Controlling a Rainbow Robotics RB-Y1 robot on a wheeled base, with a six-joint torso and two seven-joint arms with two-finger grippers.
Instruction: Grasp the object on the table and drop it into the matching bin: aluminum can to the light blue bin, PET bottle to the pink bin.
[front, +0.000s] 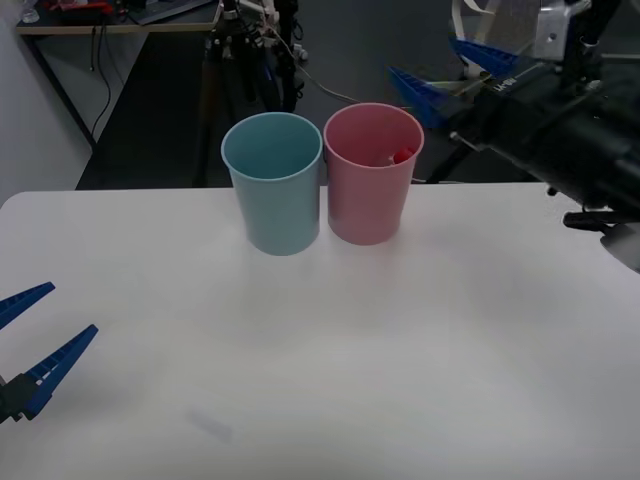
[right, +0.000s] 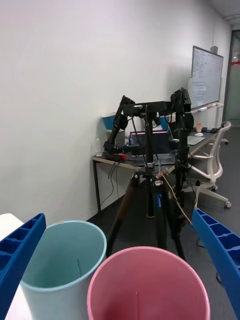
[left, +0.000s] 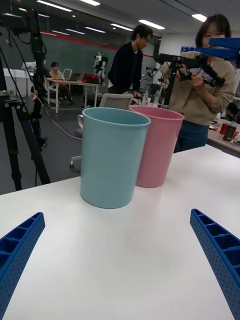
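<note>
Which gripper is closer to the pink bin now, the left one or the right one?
The right. The right gripper hangs open just right of and above the pink bin. The left gripper rests open low over the table's near left corner.

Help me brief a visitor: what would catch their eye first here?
Two tall bins side by side at the white table's far edge: the light blue bin and the pink bin, red cap visible inside. The right end effector hangs open above the pink bin; the left end effector waits open at the table's near left.
</note>
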